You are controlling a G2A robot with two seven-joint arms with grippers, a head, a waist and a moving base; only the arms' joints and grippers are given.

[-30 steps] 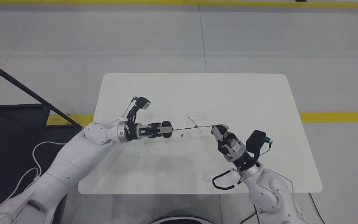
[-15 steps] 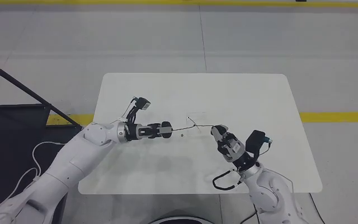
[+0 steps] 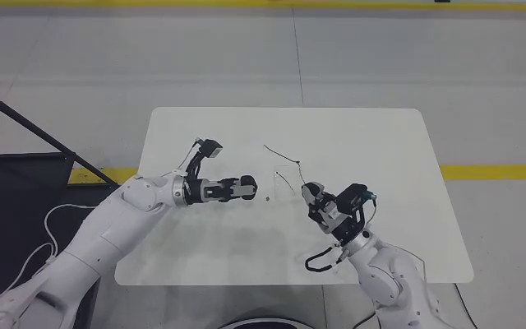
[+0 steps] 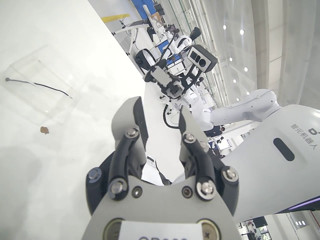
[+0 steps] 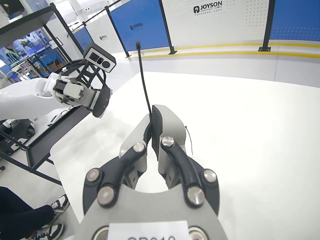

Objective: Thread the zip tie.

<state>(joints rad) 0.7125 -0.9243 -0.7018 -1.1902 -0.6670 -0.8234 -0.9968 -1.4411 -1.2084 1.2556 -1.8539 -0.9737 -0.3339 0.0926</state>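
Observation:
A thin black zip tie (image 5: 144,81) stands straight out of my right gripper (image 5: 152,111), which is shut on its lower end; the head is partway along, at a bend. In the top view the zip tie (image 3: 283,163) slants from the right gripper (image 3: 306,191) toward the table's far side. My left gripper (image 4: 162,118) is open with nothing between its fingers. In the top view the left gripper (image 3: 256,187) hangs a short way to the left of the right one, pointing at it. A second black zip tie (image 4: 37,86) lies in a clear flat tray (image 4: 57,58) on the table.
The white table (image 3: 394,164) has bare room on its right and far parts. A small brown crumb (image 4: 44,130) lies near the tray. A black frame (image 5: 37,148) stands beside the table's left edge, and a person's shoes (image 5: 57,206) are on the floor there.
The zip tie, earlier stretched level between the two grippers, now angles away toward the far side. The right wrist has turned and shifted left. The left arm has barely moved.

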